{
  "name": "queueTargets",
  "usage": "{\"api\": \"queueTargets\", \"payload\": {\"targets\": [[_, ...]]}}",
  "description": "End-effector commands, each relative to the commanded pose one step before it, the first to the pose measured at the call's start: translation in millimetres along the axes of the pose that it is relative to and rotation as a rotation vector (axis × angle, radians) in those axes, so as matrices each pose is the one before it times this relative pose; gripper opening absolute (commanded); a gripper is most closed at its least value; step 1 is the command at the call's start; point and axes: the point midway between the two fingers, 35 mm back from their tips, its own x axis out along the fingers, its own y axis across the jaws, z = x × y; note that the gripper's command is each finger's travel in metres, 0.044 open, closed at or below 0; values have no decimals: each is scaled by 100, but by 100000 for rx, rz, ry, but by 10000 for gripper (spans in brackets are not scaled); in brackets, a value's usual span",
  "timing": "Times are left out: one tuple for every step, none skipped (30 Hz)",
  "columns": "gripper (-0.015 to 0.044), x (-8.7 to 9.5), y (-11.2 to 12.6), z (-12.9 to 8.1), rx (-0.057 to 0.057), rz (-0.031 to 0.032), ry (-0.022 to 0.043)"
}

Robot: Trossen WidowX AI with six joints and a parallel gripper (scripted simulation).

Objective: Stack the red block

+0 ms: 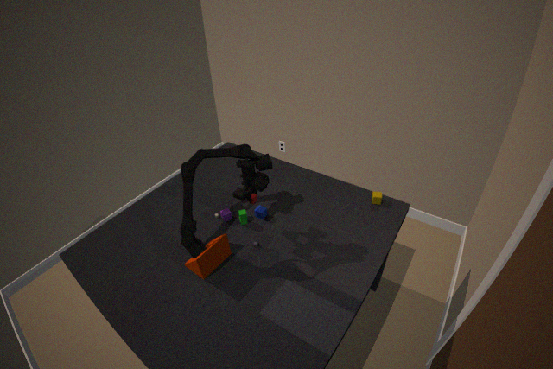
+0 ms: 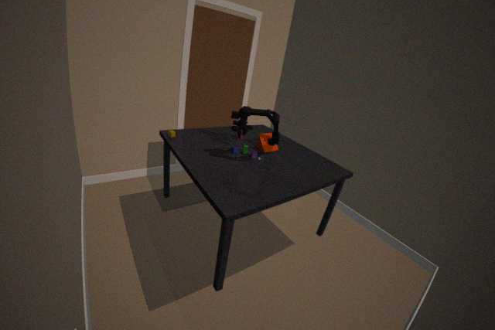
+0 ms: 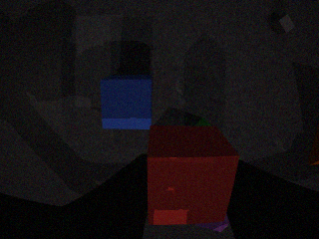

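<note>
My gripper (image 1: 253, 197) (image 2: 241, 135) (image 3: 183, 162) is shut on the red block (image 1: 253, 198) (image 2: 241, 136) (image 3: 191, 173) and holds it in the air above the table. The green tower (image 1: 242, 216) (image 2: 245, 148) stands upright on the dark table (image 1: 147, 311) (image 2: 247, 194), below and a little in front of the held block. In the wrist view only a sliver of the green tower (image 3: 203, 121) shows behind the red block's top edge.
A blue block (image 1: 260, 211) (image 2: 234, 149) (image 3: 127, 103) lies right of the tower and a purple block (image 1: 225, 214) (image 2: 254, 154) left of it. A yellow block (image 1: 376, 197) (image 2: 172, 133) sits near the far table corner. The arm's orange base (image 1: 209, 257) (image 2: 267, 143) stands near the blocks. A small ball (image 1: 256, 243) lies on the table.
</note>
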Motion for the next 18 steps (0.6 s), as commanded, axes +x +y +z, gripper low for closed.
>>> {"api": "queueTargets", "payload": {"targets": [[0, 104, -962, -1100, 611, 304, 344], [0, 31, -268, -258, 13, -13, 15], [0, 35, -271, -256, 13, -13, 15], [0, 39, -275, -253, 13, -13, 15], [0, 43, -278, -251, 13, -13, 15], [0, 47, -281, -248, 13, -13, 15], [0, 51, -284, -246, 13, -13, 15], [0, 44, -276, -200, 13, -13, 12], [0, 48, -278, -198, 13, -13, 12], [0, 51, -280, -196, 13, -13, 12], [0, 54, -279, -191, 13, -13, 12], [0, 44, -217, -146, 10, -10, 9], [0, 27, -131, -87, 6, -6, 6], [0, 9, -44, -29, 2, -2, 2], [0, 72, 3, 2, -1, 2, -1], [0, 215, 9, 5, -2, 5, -1], [0, 359, 12, 7, -4, 8, 2], [0, 465, 8, 6, -7, 9, 10]]}}
